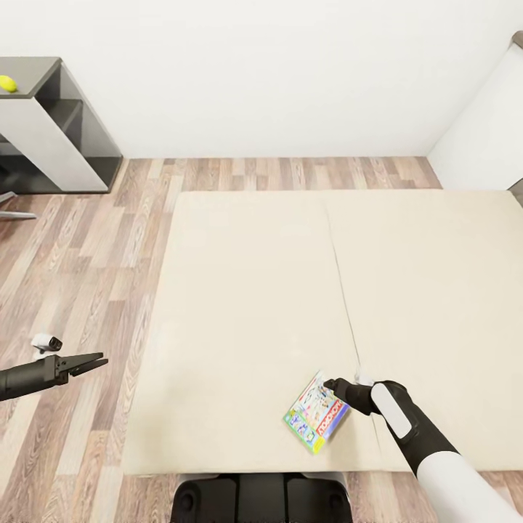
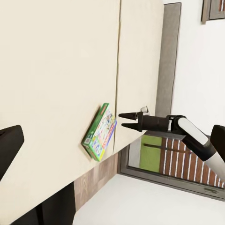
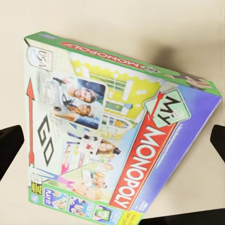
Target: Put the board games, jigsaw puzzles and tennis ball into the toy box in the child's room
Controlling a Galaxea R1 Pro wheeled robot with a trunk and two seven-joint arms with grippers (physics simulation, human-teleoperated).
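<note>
Right hand (image 1: 333, 384), fingers spread, reaches just beside the game (image 1: 317, 412) lying flat on the bed (image 1: 240, 305) near its front edge, lined up to grasp; left hand (image 1: 91, 362) hangs open over floor; ball (image 1: 7, 83) waits on the far worktop (image 1: 33, 78)
</note>
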